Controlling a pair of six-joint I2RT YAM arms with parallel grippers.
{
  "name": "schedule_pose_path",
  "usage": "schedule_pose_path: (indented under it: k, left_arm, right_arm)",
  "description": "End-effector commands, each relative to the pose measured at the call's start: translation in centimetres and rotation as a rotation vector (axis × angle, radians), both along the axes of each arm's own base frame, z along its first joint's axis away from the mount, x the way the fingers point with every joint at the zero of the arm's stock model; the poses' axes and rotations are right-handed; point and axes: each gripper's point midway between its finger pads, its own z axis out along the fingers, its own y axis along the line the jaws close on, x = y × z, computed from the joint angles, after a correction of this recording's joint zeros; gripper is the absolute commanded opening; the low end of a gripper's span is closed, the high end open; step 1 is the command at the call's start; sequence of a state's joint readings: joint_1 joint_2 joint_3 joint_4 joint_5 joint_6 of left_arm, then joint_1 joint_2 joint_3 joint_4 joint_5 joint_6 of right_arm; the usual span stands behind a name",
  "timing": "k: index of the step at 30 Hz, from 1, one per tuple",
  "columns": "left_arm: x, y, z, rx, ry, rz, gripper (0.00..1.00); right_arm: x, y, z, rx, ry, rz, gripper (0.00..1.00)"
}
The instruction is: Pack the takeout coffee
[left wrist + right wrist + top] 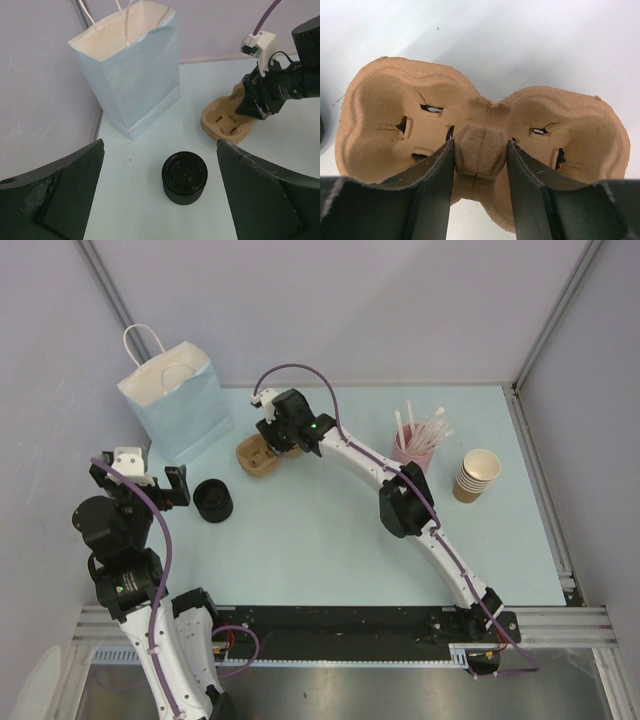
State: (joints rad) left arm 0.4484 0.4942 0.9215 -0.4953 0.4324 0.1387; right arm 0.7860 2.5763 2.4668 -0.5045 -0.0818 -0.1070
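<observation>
Table [330,540]: walls closing in at 9, 12 and 3 o'clock; middle and 6 o'clock lying open.
Blue bag [175,405] standing at 10 o'clock, mouth gaping.
Right gripper [480,150] clenching centre ridge of pulp carrier [254,462] beside bag.
Cup stack [477,477] sitting at 3 o'clock.
Pink cup [415,448] holding straws at 2.
Black lid stack [213,501] sitting at 9, just ahead of left gripper [160,145], which is hanging spread wide.

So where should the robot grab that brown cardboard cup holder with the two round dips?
Grip the raised hump in the middle of the brown moulded cardboard cup holder, coming straight down from above. The holder lies flat with both dips facing up, and the hump between them is narrow with steep sides, so one finger fits each side. The right gripper straddles it that way.
</observation>
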Motion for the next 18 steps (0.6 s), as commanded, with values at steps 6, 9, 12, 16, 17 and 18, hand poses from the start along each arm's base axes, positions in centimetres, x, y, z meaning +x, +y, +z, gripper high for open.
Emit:
schedule_pose_path:
  k: [6, 9, 12, 16, 17, 18]
  left_arm:
    - [-0.2, -0.2, 0.6, 0.006, -0.032, -0.010, 0.99]
    - [-0.2, -0.3, 0.6, 0.007, -0.034, -0.011, 0.99]
    - [-0.2, -0.2, 0.6, 0.008, -0.036, -0.011, 0.99]
    - [-0.2, -0.3, 0.6, 0.009, -0.036, -0.013, 1.00]
    - [-0.2, -0.3, 0.6, 0.008, -0.037, -0.013, 0.99]
    - [-0.1, -0.2, 0.5, 0.006, -0.032, -0.013, 0.99]
  right_arm:
    - [0.2, 0.5, 8.5, 0.119, -0.114, 0.005, 0.44]
    - [-0.1, 0.6, 8.6, 0.123, -0.107, 0.011, 0.44]
    - [-0.2, 0.4, 9.0, 0.128, -0.106, 0.016, 0.41]
    - [-0.3, 0.4, 9.5, 0.135, -0.111, 0.023, 0.33]
    - [-0.3, 0.4, 9.6, 0.136, -0.112, 0.023, 0.31]
    - [-0.3, 0.4, 9.6, 0.136, -0.112, 0.023, 0.30]
